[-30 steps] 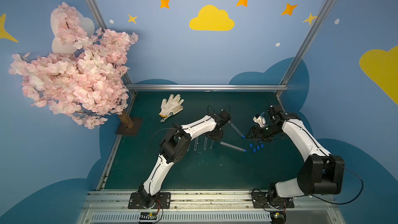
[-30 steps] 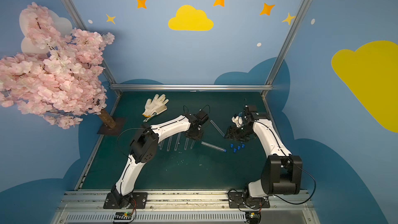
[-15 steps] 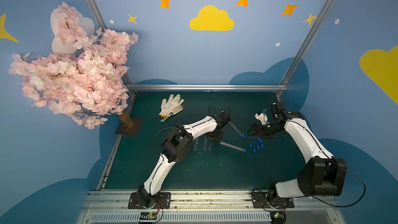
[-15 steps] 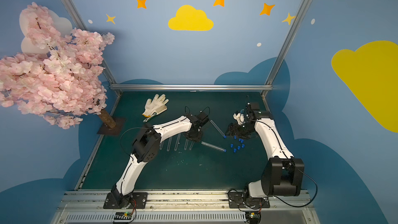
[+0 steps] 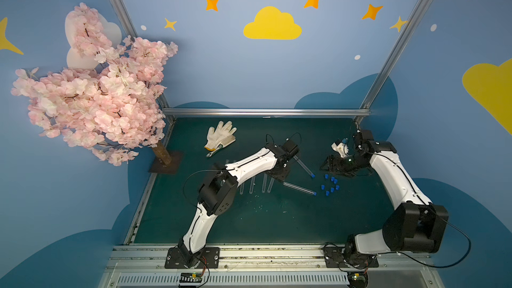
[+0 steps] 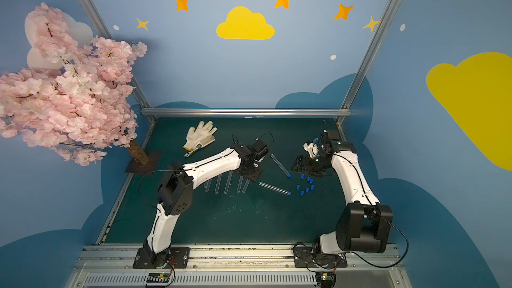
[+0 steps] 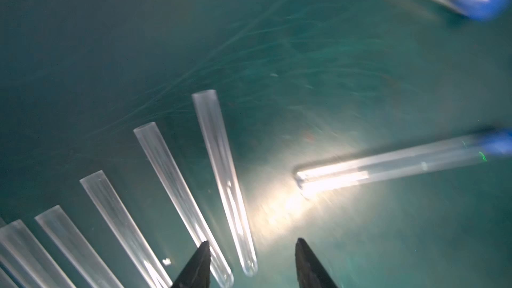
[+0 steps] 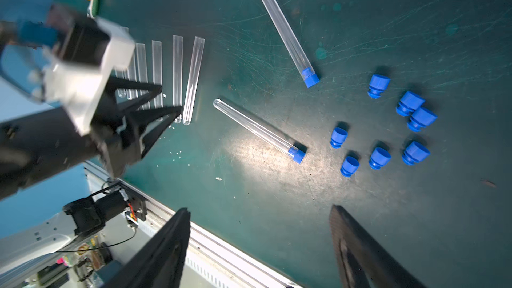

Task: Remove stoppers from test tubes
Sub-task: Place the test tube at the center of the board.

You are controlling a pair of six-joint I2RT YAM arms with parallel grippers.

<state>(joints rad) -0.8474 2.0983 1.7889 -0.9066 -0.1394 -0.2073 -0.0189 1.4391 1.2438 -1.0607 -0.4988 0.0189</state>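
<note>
Seven stoppers are off; two test tubes are still plugged.
The left gripper and right gripper are both open and empty. The plugged tubes lie mid-frame in the right wrist view. Next, one pincer should hold a tube while the other pulls its plug.

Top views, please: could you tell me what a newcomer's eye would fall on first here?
The pink blossom tree at the left edge of the green mat dominates. Next come the loose blue stoppers clustered on its right side, beside two test tubes lying capped.
</note>
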